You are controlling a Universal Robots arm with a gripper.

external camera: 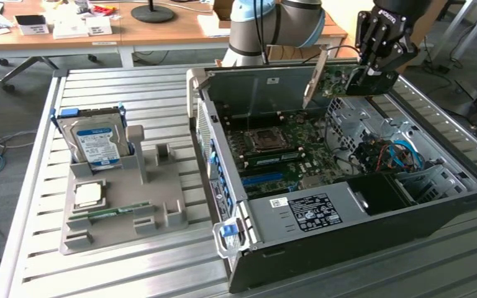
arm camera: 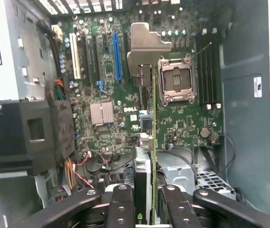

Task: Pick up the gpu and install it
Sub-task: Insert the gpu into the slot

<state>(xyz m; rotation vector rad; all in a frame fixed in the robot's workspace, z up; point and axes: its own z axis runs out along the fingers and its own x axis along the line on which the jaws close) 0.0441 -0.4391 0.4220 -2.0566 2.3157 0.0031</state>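
Gripper [external camera: 369, 82] pinched on gpu [external camera: 328, 77], upper right of exterior frame. Card hangs upright over open PC case [external camera: 346, 254], above motherboard [external camera: 305, 133].

Green gpu [external camera: 333, 79], silver bracket [arm camera: 146, 45], black gripper [external camera: 370, 82]

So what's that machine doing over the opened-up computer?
The robot arm's gripper is clamped on the gpu, a thin card with a silver metal bracket, and holds it above the open computer case. The card hangs over the motherboard and is not yet pushed into a slot. On the exterior view's left, a grey holder carries a hard drive.
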